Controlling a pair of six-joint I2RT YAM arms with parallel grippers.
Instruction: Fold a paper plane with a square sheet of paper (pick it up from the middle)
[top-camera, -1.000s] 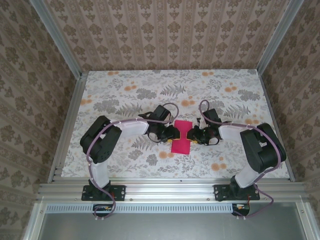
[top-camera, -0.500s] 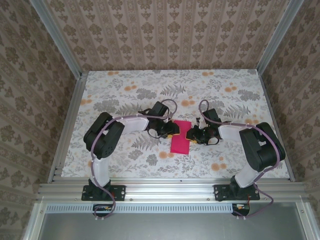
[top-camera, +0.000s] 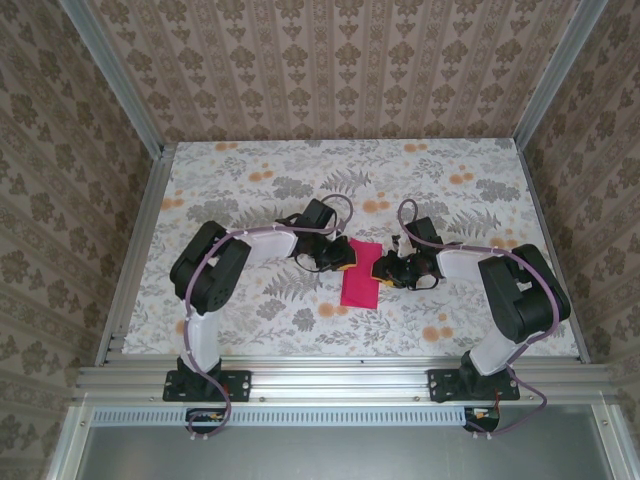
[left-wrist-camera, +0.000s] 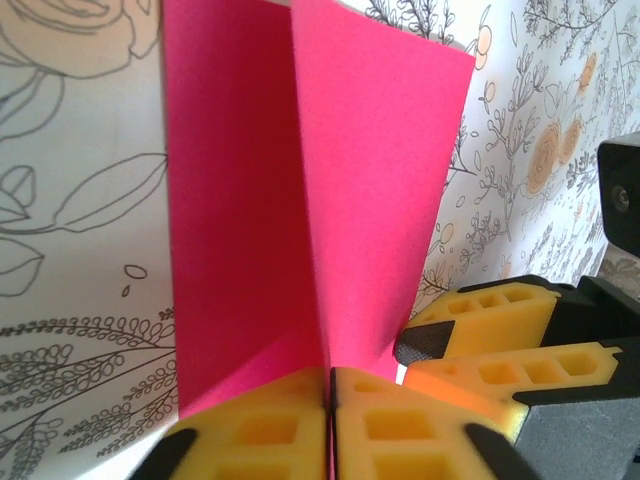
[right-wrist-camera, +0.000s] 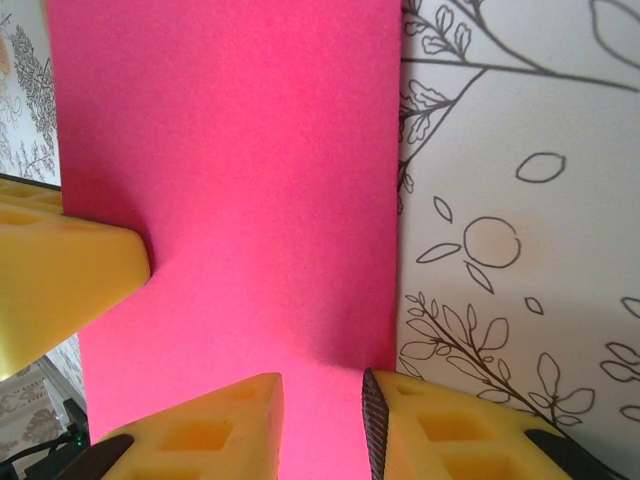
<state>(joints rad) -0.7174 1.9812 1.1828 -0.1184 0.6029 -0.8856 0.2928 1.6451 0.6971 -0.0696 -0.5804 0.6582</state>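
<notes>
The square sheet of paper, magenta-pink, lies as a narrow rectangle on the flowered table between the two arms; it does not have the pointed form of a paper plane. In the left wrist view the paper rises in a lengthwise ridge, and my left gripper is shut on the near end of that ridge. My left gripper is at the sheet's upper left. My right gripper stands open, its fingertips over the paper near its right edge. From above, my right gripper meets the sheet's right side.
The table has a grey leaf and orange flower print. Patterned walls and aluminium rails close it in on three sides. The right gripper's yellow fingers are close beside my left gripper.
My left gripper has closed onto the paper's raised ridge and shifted slightly towards the sheet's far end. The right gripper has barely moved.
</notes>
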